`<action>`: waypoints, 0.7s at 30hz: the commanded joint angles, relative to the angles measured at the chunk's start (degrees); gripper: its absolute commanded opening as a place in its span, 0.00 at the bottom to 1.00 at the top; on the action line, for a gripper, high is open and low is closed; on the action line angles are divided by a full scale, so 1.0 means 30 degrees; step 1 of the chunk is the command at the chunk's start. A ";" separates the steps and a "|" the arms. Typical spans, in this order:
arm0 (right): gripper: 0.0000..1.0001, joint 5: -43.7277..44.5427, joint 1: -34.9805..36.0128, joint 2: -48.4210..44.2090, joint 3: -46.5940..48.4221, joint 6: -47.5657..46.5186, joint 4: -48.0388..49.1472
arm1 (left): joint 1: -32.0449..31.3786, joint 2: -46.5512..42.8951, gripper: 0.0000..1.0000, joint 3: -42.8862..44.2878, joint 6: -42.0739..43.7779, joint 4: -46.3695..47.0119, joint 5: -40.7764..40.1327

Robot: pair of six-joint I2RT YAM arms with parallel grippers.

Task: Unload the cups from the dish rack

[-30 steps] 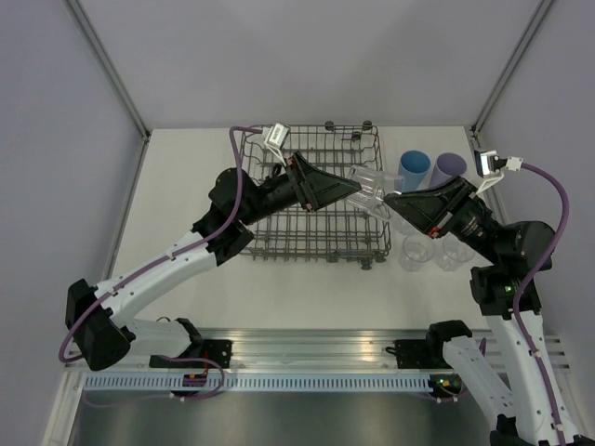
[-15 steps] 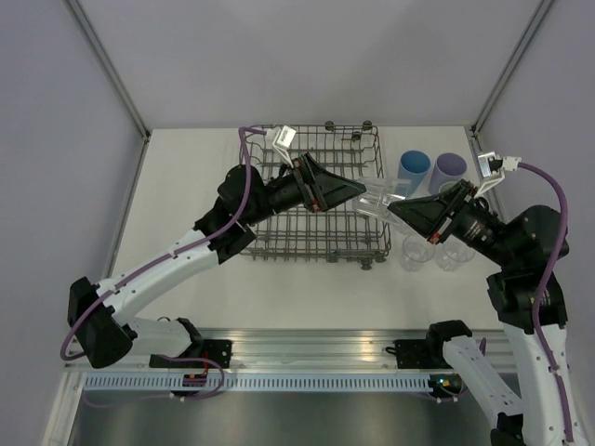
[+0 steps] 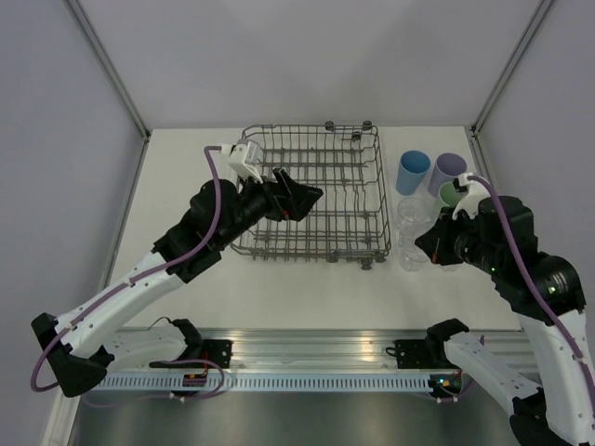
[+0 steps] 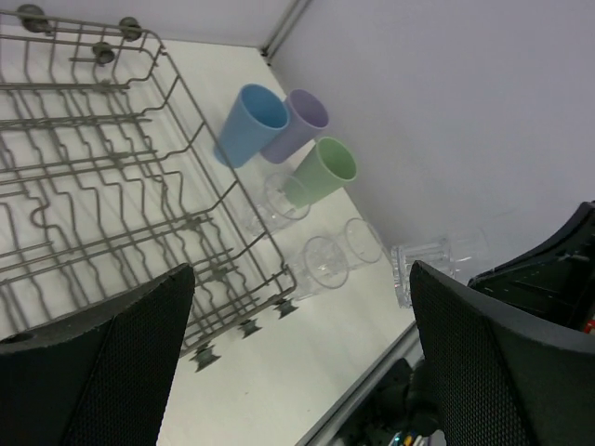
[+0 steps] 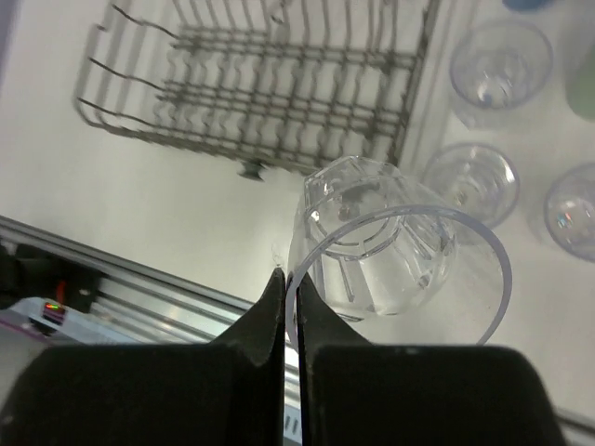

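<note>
While the left gripper [image 3: 312, 195] gapes over the dish rack [image 4: 112, 167], the right gripper [image 5: 284, 279] pinches a clear cup [image 5: 372, 251] by its rim.

One blue cup [image 4: 249, 123], one lavender cup [image 4: 301, 119], one green cup [image 4: 325, 171] and four clear cups [image 4: 322, 264] — seven cups in all — plus one wire dish rack [image 3: 311, 195] and two robot arms [image 3: 158, 274]
</note>
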 commanded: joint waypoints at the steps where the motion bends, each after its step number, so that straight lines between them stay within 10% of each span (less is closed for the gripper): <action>1: 0.00 0.3976 0.0940 0.0959 -0.1577 -0.0447 -0.2760 | -0.0002 -0.1006 0.99 -0.0730 0.2244 -0.1501 -0.1666; 21: 0.00 0.6390 0.1529 0.1899 -0.9459 0.3596 0.0016 | 0.0086 -0.2063 1.00 -0.2343 0.4295 -0.2586 -0.4685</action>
